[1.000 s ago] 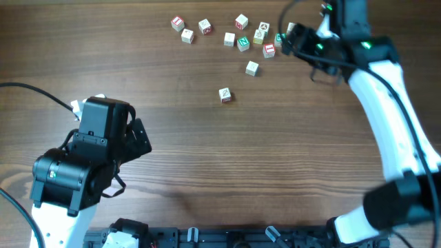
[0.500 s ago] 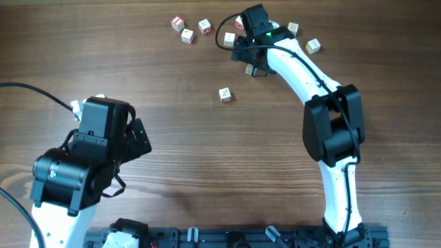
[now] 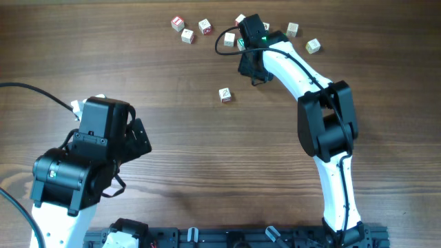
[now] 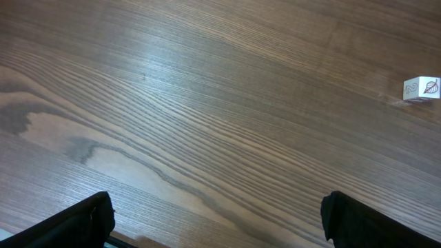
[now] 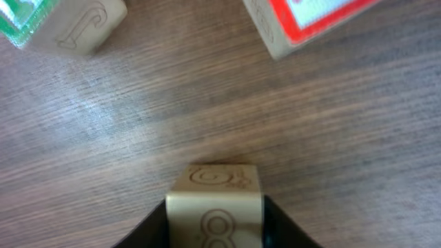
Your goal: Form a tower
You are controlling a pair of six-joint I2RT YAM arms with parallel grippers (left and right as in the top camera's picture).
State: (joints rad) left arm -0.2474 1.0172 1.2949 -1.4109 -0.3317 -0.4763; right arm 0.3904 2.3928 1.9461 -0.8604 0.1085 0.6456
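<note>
No tower shows in any view; the cubes all lie singly. In the right wrist view a pale wooden cube [image 5: 215, 200] with an engraved "8" sits on the table between my right gripper [image 5: 215, 224] fingers, and both fingers [image 5: 155, 231] press flat against its sides. From overhead the right gripper [image 3: 253, 67] reaches into the cube cluster at the far middle and hides that cube. My left gripper [image 4: 217, 220] is open over bare wood near the front left [image 3: 138, 141], holding nothing.
Loose letter cubes lie along the far edge: a red-faced one [image 3: 178, 23], pale ones [image 3: 204, 26] [image 3: 187, 36] [image 3: 229, 39] and two to the right [image 3: 293, 29] [image 3: 313, 45]. A lone cube [image 3: 224, 94] [image 4: 421, 89] sits nearer the middle. A green-faced cube [image 5: 58, 21] and a red-faced cube [image 5: 303, 21] lie just beyond the held one.
The right arm swung left from the far right of the cluster to the pale cube, and its jaws closed onto that cube. The left arm stayed still.
</note>
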